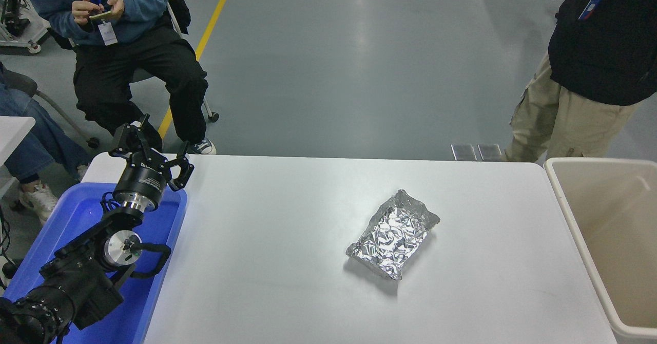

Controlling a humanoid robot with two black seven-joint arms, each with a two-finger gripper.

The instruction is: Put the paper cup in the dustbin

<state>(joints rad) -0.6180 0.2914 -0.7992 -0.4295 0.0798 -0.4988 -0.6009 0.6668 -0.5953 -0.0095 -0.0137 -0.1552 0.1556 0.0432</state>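
The paper cup is out of view. The dustbin (563,200), a large beige plastic bin with a thick rounded rim, stands against the table's right edge; I see no cup in the part of its inside that shows. My left gripper (150,150) is parked over the blue tray at the far left, its fingers spread open and empty. My right arm and gripper are out of view.
A crumpled silver foil packet (394,233) lies on the white table (267,241), right of centre. A blue plastic tray (77,221) sits at the left edge under my left arm. One person sits at the far left and another stands at the far right.
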